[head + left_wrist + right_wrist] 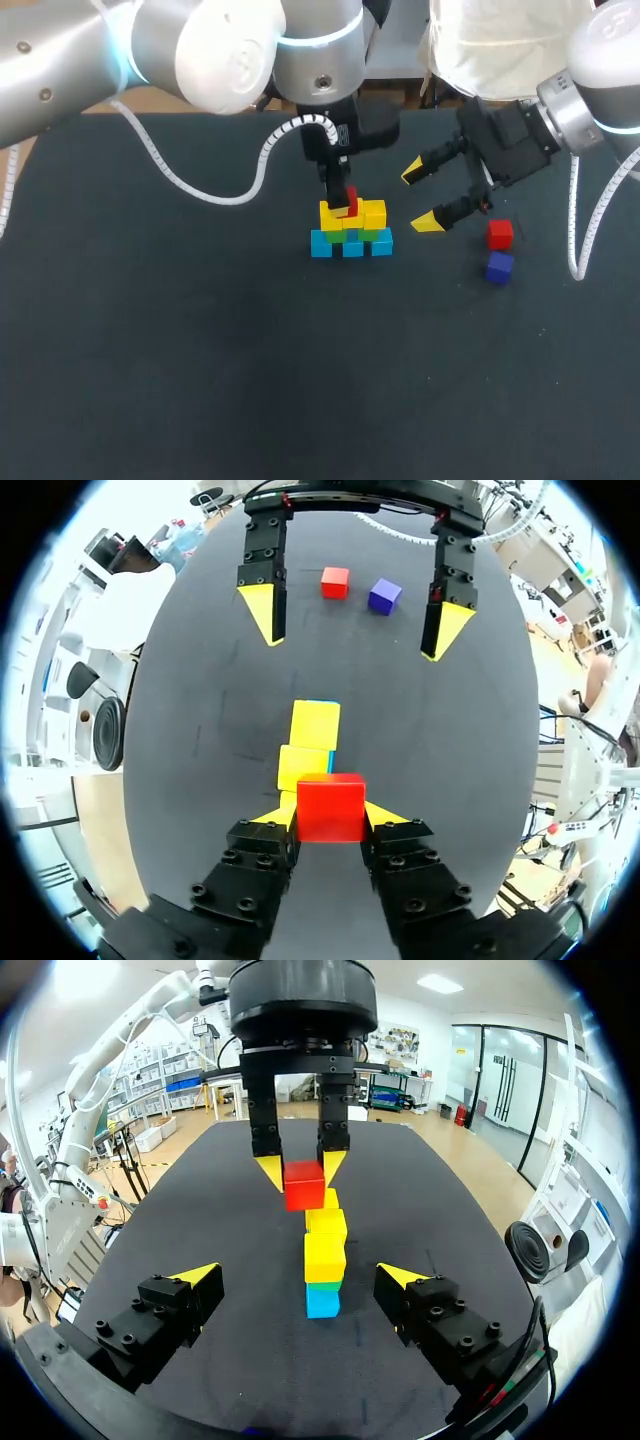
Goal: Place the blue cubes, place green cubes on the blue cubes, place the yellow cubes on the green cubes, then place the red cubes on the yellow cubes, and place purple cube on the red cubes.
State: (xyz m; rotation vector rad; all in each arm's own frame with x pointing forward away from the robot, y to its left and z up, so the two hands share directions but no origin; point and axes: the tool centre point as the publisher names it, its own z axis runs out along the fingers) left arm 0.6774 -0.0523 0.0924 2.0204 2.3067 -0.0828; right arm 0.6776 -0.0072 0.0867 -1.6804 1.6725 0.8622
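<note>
Left gripper [330, 818] clamps red cube [330, 805] over yellow cubes [314, 726].

light: bright, even | shadows: faint beside cubes [352, 243] | glare: left arm [220, 50] shell

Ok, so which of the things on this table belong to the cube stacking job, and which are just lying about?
Part of the job:
blue cubes, green cubes and yellow cubes in the stack; red cube gripped in the left tool; loose red cube and purple cube near the open right tool.

Not part of it:
only the dark table and a white coiled cable.
</note>
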